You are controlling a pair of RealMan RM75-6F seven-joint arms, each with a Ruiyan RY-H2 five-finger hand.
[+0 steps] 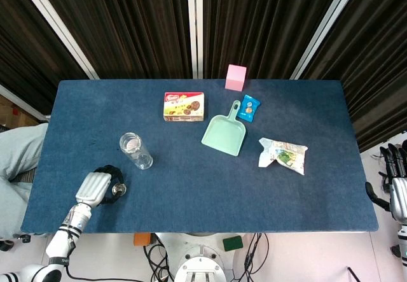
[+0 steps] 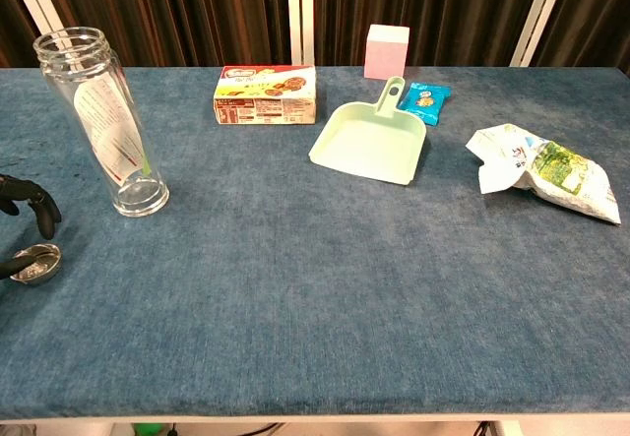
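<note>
My left hand [image 1: 95,186] lies at the table's front left corner, its dark fingers [image 2: 30,203] curled. They are open around a small round metal lid [image 1: 118,190] [image 2: 35,264] that sits low on the blue cloth. Just behind it a tall clear jar [image 1: 135,150] [image 2: 103,121] stands upright and uncapped, apart from the hand. My right hand [image 1: 397,183] hangs off the table's right edge with its fingers apart and nothing in them; the chest view does not show it.
On the blue table [image 1: 210,193] lie a cookie box [image 1: 184,105] [image 2: 267,94], a mint-green dustpan [image 1: 224,132] [image 2: 372,141], a pink cube [image 1: 235,77] [image 2: 386,51], a blue snack packet [image 1: 248,108] [image 2: 427,101] and a crumpled white-green bag [image 1: 283,155] [image 2: 541,170].
</note>
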